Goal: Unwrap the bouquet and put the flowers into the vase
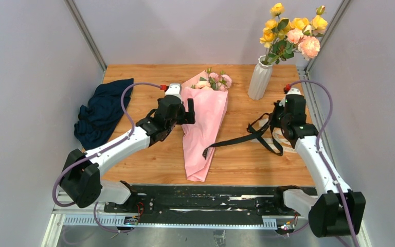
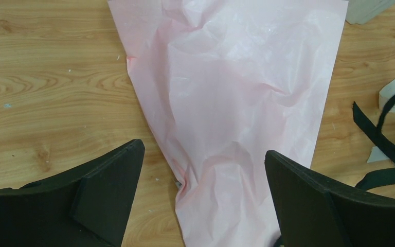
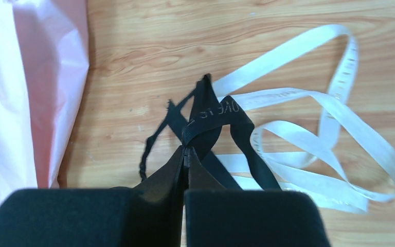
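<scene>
Left gripper [image 2: 203, 150], spread wide, hangs over the bouquet [image 2: 231, 87], which we see tapering toward the tabletop's [image 1: 149, 159] near edge; right gripper [image 3: 185, 150] pinches the ribbon [image 3: 213, 116].

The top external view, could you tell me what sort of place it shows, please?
Probably a robot test booth, not a home: plain grey walls close in a wooden table, and the left arm and right arm are bolted to a metal rail at its near edge.

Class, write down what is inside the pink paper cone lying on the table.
Pale-pink roses and green leaves poke from the wide far end of the pink paper cone. Their stems cannot be seen: the paper covers them.
</scene>
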{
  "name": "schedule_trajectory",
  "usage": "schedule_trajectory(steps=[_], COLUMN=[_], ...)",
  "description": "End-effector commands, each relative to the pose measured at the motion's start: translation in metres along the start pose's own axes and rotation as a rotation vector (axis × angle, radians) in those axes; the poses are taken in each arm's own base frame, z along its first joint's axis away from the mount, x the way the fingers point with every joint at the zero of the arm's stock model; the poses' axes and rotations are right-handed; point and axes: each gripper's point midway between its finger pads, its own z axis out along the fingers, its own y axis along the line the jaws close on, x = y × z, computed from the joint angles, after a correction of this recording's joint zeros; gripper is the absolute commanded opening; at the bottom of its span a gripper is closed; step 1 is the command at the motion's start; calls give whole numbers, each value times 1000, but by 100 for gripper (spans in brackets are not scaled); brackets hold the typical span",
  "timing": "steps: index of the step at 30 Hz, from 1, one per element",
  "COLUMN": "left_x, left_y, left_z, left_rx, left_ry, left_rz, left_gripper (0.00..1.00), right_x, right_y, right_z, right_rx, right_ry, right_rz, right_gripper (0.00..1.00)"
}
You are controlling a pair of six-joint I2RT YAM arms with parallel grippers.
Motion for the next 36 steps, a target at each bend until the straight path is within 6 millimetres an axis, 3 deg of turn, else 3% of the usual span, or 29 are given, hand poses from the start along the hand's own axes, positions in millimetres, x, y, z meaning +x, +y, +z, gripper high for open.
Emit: schedule_trajectory(steps=[1, 6, 7, 10, 11, 12, 18, 21, 25, 32, 36], left_x=[-4, -1, 0, 3, 4, 5, 5, 10, 33, 71, 87], left_y=[-4, -6, -6, -8, -9, -11, -41, -61, -75, -94, -92], left_z=[-4, -2, -1, -2, -2, -3, -20, -33, -41, -38, -33], left_rx=[18, 27, 29, 44, 52, 66, 126, 69, -83, -300, -409], left_ry=[-18, -11, -9, -2, 2, 1, 1, -10, -1, -37, -44], left_rz=[-12, -20, -20, -24, -25, -29, 60, 203, 394, 579, 680], left_gripper=[100, 100, 100, 100, 100, 100, 100, 100, 100, 100, 100], right_x=[-5, 2, 6, 18, 22, 24, 50, 63, 63, 39, 30], right_y=[-29, -41, -44, -35, -28, -19, 50, 63, 48, 20, 8], right_z=[-19, -19, -16, -8, -5, -3, 16, 29, 31, 3, -11], right_rx=[81, 135, 146, 89, 50, 15, -126, -150, -69, -45, -36], right_ry=[-21, -57, -46, -5, 7, 13, 60, 113, 94, -55, -138], right_rz=[64, 67, 66, 70, 80, 80, -24, -11, 16, 228, 251], right_gripper=[0, 0, 7, 61, 72, 76, 81, 81, 81, 77, 76])
